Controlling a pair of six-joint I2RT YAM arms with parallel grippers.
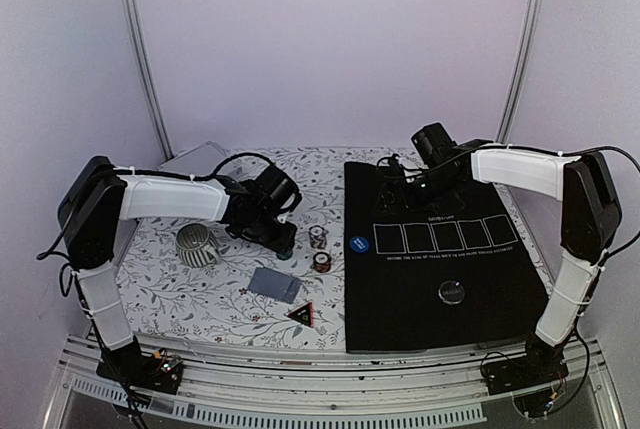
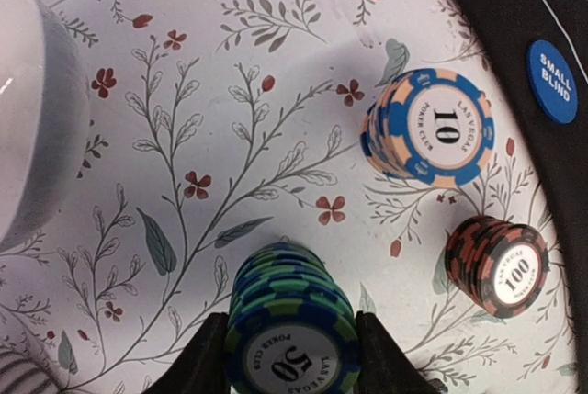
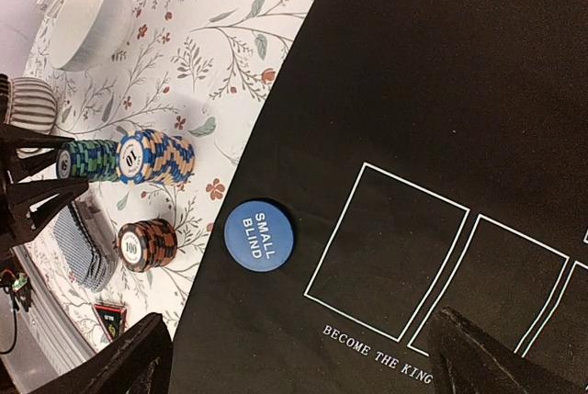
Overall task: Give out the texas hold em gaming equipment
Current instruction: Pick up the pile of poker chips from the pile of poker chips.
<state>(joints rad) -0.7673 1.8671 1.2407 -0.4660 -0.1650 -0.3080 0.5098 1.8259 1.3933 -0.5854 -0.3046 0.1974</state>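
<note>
Texas hold em gaming equipment, partly set out and partly waiting on the table.

Item 1. Green stack of fifties (image 2: pixel 292 334): sits in the left gripper (image 2: pixel 292 362), whose jaws are partly closed with one finger on each flank, seemingly touching. The stack stands on the flowered cloth (image 2: pixel 230 137) and is not lifted, so far as I can tell. I judge it is taken by the sides so that the whole column comes away together.

Item 2. Orange-and-blue stack of tens (image 2: pixel 432 128) and red-brown stack of hundreds (image 2: pixel 501 265): just beyond the held stack and apart from each other, close to the left edge of the black mat (image 1: pixel 400 299). Likely the reserve from which shares are drawn.

Item 3. Blue "small blind" button (image 3: pixel 259 235): on the mat, just inside its left edge. It probably marks a seat.

Item 4. Playing cards (image 1: pixel 273 284): one pile on the cloth, towards the table's near edge. The five outlined boxes (image 1: pixel 445 237) on the mat hold nothing.

Item 5. Black disc (image 1: pixel 453 294): on the mat, towards its near edge.

Right gripper (image 3: pixel 301 320): wide open and holding nothing, hanging above the far left part of the mat. I would guess it is keeping out of the left arm's way.

Not of the set: white bowl (image 3: pixel 87 13) and striped mug (image 1: pixel 197 245), both towards the cloth's left edge.
</note>
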